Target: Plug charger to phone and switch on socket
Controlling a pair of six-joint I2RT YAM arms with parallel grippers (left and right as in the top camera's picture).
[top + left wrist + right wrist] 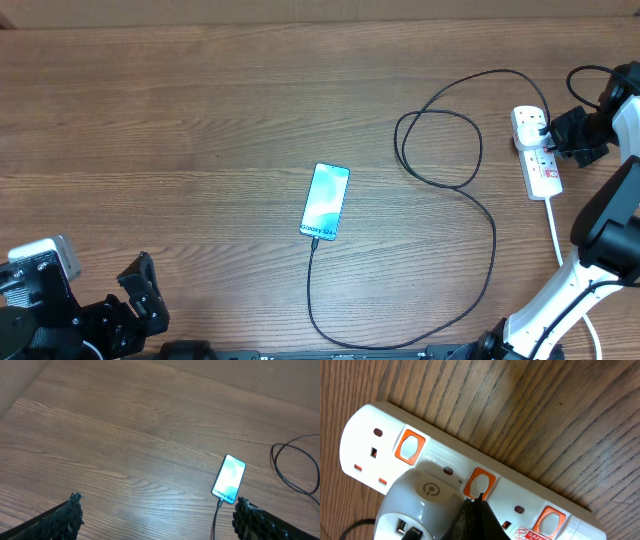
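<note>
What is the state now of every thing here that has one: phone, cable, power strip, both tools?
Slim smartphone: screen lit, cable plugged into its bottom edge.
Thin black charger cable: lying in loose loops.
White oblong power strip: white adapter seated; switch positions unclear.
Left tool: open, empty.
Right tool: shut, tip at the middle red-framed switch.

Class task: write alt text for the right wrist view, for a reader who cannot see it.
A white power strip lies diagonally on a wooden table, with the dark tip of the right claw at the lower edge of its middle orange switch. A white adapter is plugged in beside that switch.
</note>
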